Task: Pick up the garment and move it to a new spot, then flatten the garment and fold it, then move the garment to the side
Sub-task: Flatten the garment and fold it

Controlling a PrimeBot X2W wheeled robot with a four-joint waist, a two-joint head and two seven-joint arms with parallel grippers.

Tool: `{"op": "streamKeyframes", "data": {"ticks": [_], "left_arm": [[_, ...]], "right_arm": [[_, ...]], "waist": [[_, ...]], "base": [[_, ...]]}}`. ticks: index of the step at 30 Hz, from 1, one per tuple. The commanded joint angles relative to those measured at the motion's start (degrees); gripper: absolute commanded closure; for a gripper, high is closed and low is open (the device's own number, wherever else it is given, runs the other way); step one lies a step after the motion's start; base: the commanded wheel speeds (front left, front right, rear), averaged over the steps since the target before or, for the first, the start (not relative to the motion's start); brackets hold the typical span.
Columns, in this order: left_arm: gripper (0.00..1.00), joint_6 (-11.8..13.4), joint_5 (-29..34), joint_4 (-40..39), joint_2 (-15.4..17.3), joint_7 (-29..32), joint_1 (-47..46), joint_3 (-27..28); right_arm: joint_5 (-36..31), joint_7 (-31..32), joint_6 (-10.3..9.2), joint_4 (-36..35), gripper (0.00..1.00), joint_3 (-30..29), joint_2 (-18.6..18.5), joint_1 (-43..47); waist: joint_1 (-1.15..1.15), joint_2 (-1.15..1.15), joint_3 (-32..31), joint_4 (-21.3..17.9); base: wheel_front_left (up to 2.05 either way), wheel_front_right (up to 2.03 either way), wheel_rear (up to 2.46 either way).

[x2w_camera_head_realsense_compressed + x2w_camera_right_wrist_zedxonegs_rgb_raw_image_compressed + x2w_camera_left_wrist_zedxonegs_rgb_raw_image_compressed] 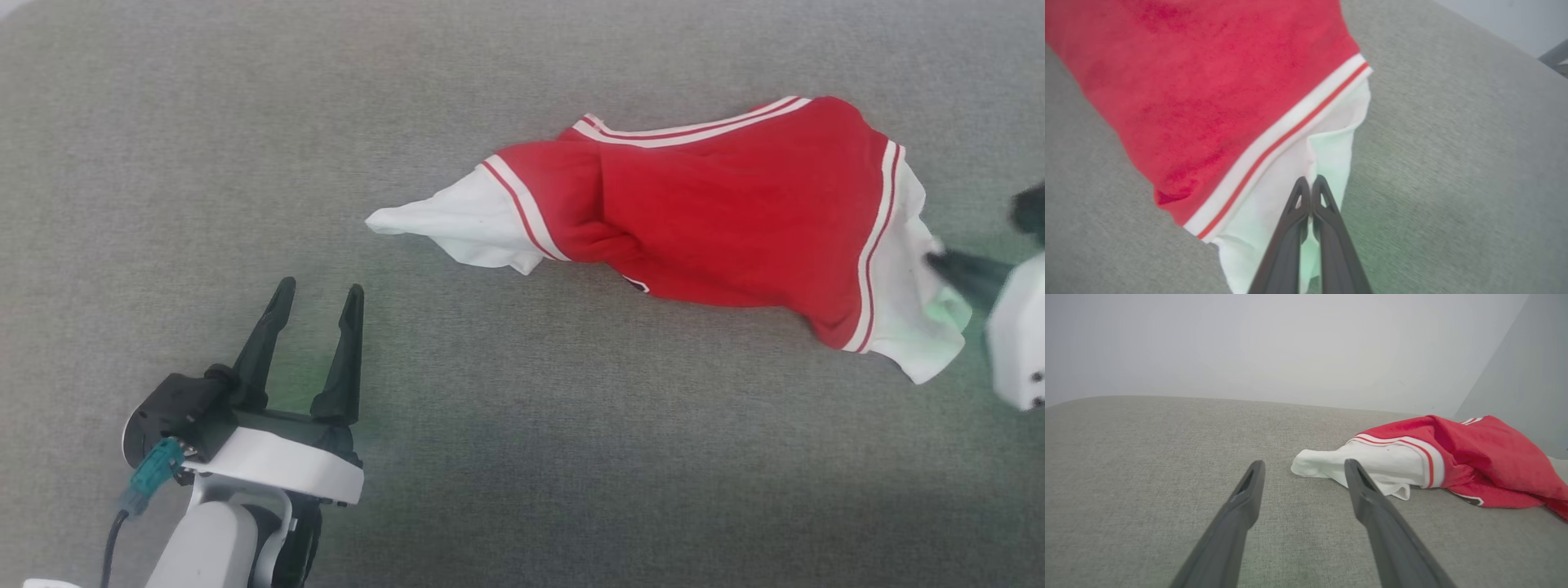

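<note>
Open grey surface between left tool and garment; garment spans right half

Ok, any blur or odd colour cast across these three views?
Head view: the garment is sharp, but the right gripper is blurred at the frame edge, with a green glow on the white lining there. Right wrist view: a green tint on the lining beside the fingers, and the grey surface looks smeared. Left wrist view: even light, the left gripper soft up close.

Grey woven cloth surface under the work area; beyond its far edge, a plain pale wall, with a darker grey panel beside it.
</note>
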Motion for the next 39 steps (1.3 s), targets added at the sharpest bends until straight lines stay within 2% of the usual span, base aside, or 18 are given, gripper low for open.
{"op": "streamKeyframes", "data": {"ticks": [1,4,12,16,22,24,25,29,33,39], "left_arm": [[0.0,-0.4,0.64,-0.07,-0.35,-0.26,0.63,0.38],[0.0,-0.78,1.1,-0.26,-0.79,-0.27,0.97,1.19],[0.0,-1.92,1.93,-0.75,-1.35,-0.27,-0.04,1.74],[0.0,-2.32,2.26,-1.11,-0.99,-0.26,0.04,2.06],[0.0,-2.69,2.05,-1.55,-0.37,-0.21,-0.6,1.53],[0.0,-2.92,1.85,-1.83,0.5,0.55,-1.49,1.02],[0.0,-3.21,1.9,-2.14,1.02,1.04,-2.16,0.62],[0.0,-3.94,1.55,-3.8,4.91,4.8,-6.63,-1.4],[0.0,-4.42,-1.19,-4.28,10.49,12.55,-14.57,-5.59],[0.0,-4.47,-15.72,0.73,19.34,28.36,-29.04,-17.89]], "right_arm": [[0.57,-0.62,0.0,0.97,1.0,-1.31,-0.02,0.74],[1.09,-2.25,0.0,5.0,1.0,-6.5,0.89,1.53],[-4.95,-5.39,-0.01,21.37,1.0,-17.97,3.79,1.31],[-8.33,-7.79,0.0,27.76,1.0,-21.7,5.59,0.1],[-10.6,-10.83,-0.01,31.25,1.0,-23.42,7.31,-1.33],[-11.63,-12.74,-0.01,31.87,0.47,-23.67,8.02,-1.81],[-12.04,-13.88,-0.01,32.01,0.0,-23.71,8.11,-1.88],[-13.36,-19.18,-0.01,31.27,0.0,-24.76,8.48,-1.85],[-13.93,-26.11,0.0,27.39,0.0,-25.43,10.01,-1.02],[-14.66,-33.02,0.0,16.48,0.0,-23.77,14.35,0.32]], "waist": [[0.0,0.0,0.14,-0.3],[0.0,0.0,0.52,-0.78],[0.0,0.0,1.42,-0.35],[0.0,0.0,1.53,-0.03],[0.0,0.0,1.47,-0.29],[0.0,0.0,1.24,-0.82],[0.0,0.0,1.06,-1.1],[0.0,0.0,0.39,-2.65],[0.0,0.0,-0.05,-5.13],[0.0,0.0,0.86,-10.42]], "base": [[0.0,0.0,0.0],[0.0,0.0,0.0],[0.0,0.0,0.0],[0.0,0.0,0.0],[0.0,0.0,0.0],[0.0,0.0,0.0],[0.0,0.0,0.0],[0.0,0.0,0.0],[0.0,0.0,0.0],[0.0,0.0,0.0]]}}
